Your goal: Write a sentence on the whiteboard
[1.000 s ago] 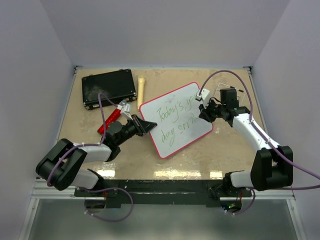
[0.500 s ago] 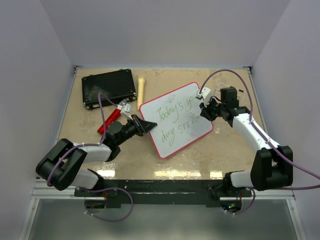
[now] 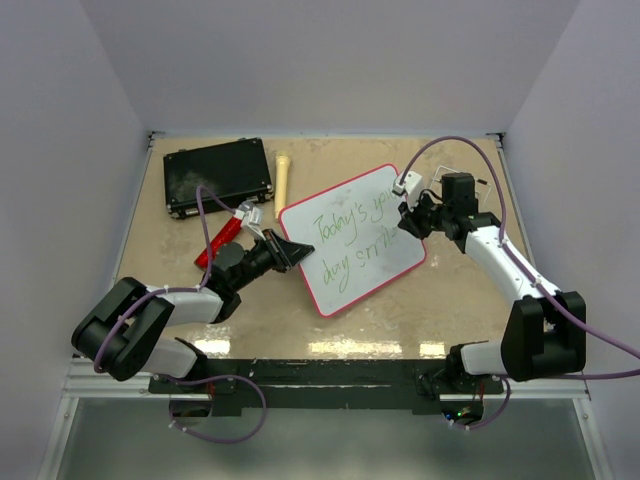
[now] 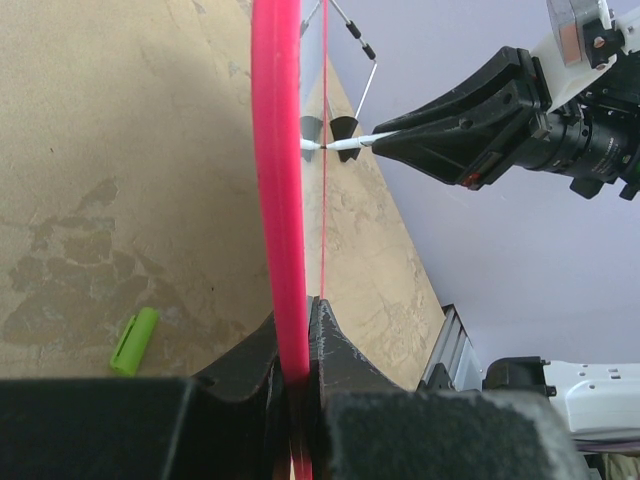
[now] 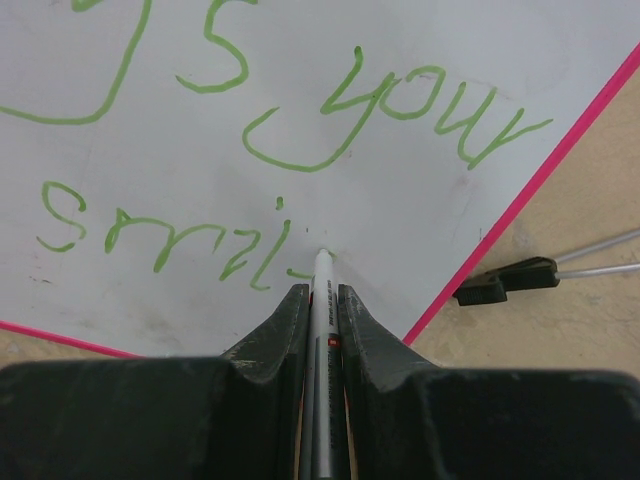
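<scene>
Whiteboard [image 3: 352, 240] lies skewed on the table [image 3: 450, 300], right of centre, between the two arms. Left end effector [image 3: 285, 252] is closed on the board's near-left rim. The left wrist view shows its fingers [image 4: 250, 355] pinching the pink edge, board seen edge-on. Right end effector [image 3: 412, 222] is clamped on a white marker [image 5: 322, 285], barrel squeezed between the jaws. The tip touches the board just past the last green stroke of line 2, near the right rim. Sentence [image 5: 250, 130] is green cursive in 2 lines: top reads "Today's your", the lower one "day" then "smil" so far (last letters sloppy, so read w/ caution).

Vs 1 s ago:
- Lower line is longer, w/ a couple more strokes at its right end.
- Right end effector has crept slightly toward the far side.
- Left arm and board pos. unchanged, same grip.

Other stuff:
- Black case [image 3: 218, 176] sits at the far-left of the table, just short of the board's far-left corner.
- Wooden stick [image 3: 283, 175] lies just beside the case's right edge, near the board's far-left corner.
- Red-handled tool [image 3: 222, 238] lies btw the case and the left arm.
- Green cylinder [image 4: 134, 340] lies loose on the table, seen in the left wrist view only.
- Small black clip [image 5: 500, 282] w/ thin metal wires sits on the table just off the board's right rim, apart from the marker.
</scene>
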Robot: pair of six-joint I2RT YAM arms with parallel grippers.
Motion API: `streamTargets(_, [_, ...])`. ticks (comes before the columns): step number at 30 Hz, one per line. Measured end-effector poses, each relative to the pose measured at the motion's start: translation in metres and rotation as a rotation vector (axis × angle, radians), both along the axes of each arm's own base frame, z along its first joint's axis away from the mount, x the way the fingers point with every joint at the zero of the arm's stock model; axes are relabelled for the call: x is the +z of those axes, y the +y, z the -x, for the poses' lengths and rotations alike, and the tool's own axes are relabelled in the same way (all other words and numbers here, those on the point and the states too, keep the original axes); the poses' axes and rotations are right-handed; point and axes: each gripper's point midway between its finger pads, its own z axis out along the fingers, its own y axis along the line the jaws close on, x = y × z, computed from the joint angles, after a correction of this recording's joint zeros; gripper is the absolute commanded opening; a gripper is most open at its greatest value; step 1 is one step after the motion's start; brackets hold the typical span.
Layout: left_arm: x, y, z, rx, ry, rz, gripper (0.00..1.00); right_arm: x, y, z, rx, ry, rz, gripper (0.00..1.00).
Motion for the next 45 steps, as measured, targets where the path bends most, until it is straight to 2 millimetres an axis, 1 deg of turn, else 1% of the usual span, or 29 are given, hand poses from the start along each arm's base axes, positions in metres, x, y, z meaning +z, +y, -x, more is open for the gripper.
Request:
streamTargets(6, [0.0, 0.0, 0.0, 0.0, 0.0, 0.0, 0.0, 0.0, 0.005, 0.004, 0.029, 0.008, -0.018, 0.0])
streamTargets(20, [0.0, 0.0, 0.0, 0.0, 0.001, 0.0, 0.0, -0.011, 0.003, 0.019, 0.074, 0.061, 0.015, 0.0])
streamTargets(32, [0.0, 0.0, 0.0, 0.0, 0.001, 0.0, 0.0, -0.017, -0.007, 0.018, 0.029, 0.072, 0.061, 0.0])
streamTargets(38, [0.0, 0.0, 0.0, -0.001, -0.002, -0.001, 0.0, -0.018, -0.018, 0.015, -0.012, 0.069, 0.088, 0.0])
streamTargets(41, [0.0, 0.0, 0.0, -0.001, -0.004, -0.002, 0.0, -0.013, -0.021, 0.012, -0.02, 0.058, 0.084, 0.0])
streamTargets(45, [0.0, 0.0, 0.0, -0.003, -0.008, -0.003, 0.0, 0.011, -0.012, 0.018, 0.019, 0.01, 0.035, 0.0])
